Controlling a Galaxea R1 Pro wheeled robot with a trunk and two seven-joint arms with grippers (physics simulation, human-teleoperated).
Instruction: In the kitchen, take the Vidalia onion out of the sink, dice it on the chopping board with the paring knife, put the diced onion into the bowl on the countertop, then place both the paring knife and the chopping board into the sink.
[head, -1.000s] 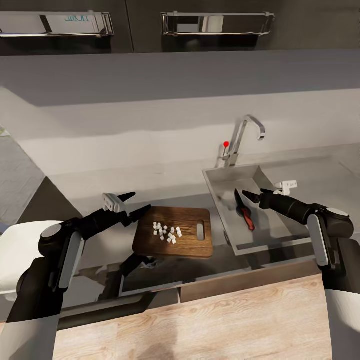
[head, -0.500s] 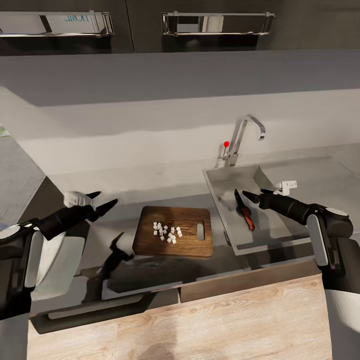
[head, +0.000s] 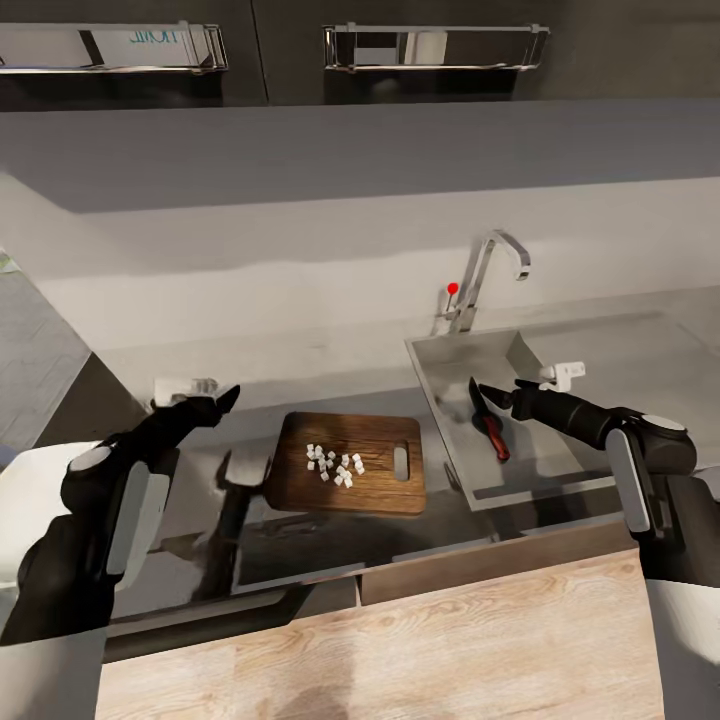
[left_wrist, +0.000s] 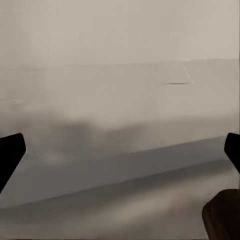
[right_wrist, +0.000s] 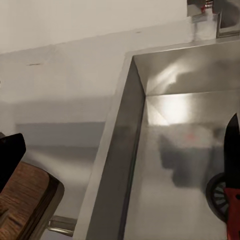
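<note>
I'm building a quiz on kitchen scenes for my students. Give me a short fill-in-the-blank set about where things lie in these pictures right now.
1. The paring knife lies inside the ____.
2. The white diced onion sits on the ____, not in a bowl.
3. The right pincer hovers over the sink with nothing in it; its fingers are ____.
4. The knob beside the faucet is coloured ____.

Missing words: sink; chopping board; open; red

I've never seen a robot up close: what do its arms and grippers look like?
Both arms are glossy black with grey panels along the forearms and rounded joints. Each left gripper and right gripper ends in two slim, pointed black fingers, with a small white block mounted at the wrist.
</note>
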